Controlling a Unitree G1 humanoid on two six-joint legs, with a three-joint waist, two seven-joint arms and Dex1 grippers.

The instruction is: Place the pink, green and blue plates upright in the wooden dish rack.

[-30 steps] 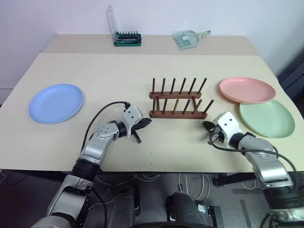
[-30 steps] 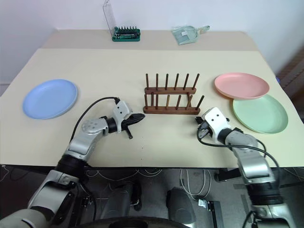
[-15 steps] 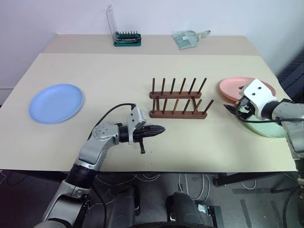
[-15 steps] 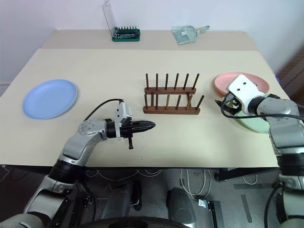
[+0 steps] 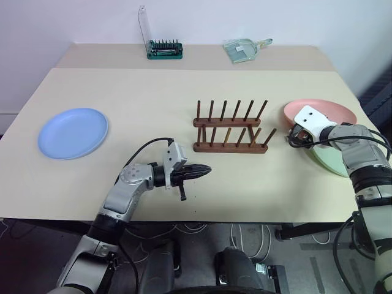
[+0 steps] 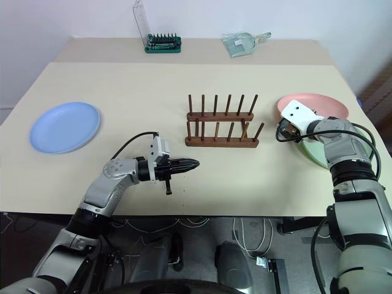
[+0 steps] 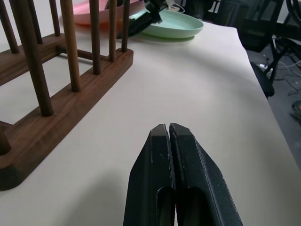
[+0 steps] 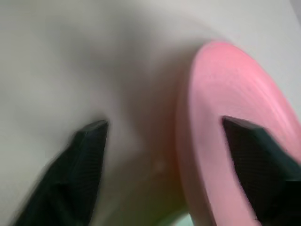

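The wooden dish rack (image 5: pixel 229 131) stands empty at the table's middle. To its right the pink plate (image 5: pixel 334 111) lies flat, overlapping the green plate (image 5: pixel 332 161) nearer the front. My right gripper (image 5: pixel 292 138) is at the pink plate's left edge. In the right wrist view its fingers (image 8: pixel 87 160) stand open with the pink plate's rim (image 8: pixel 221 117) between them. The blue plate (image 5: pixel 72 133) lies flat at the far left. My left gripper (image 5: pixel 205 169) is shut and empty, low over the table in front of the rack, pointing right; its tips (image 7: pixel 167 128) are pressed together.
A green bit set with an upright clear lid (image 5: pixel 163 50) and a clear packet (image 5: pixel 244 49) lie at the table's back edge. A black cable (image 5: pixel 144 149) loops from my left wrist. Bare tabletop (image 5: pixel 141 98) lies between the blue plate and the rack.
My right arm swung from the table's front up to the pink plate's left edge, and its fingers opened. My left gripper, still shut, drifted slightly right and turned to point right.
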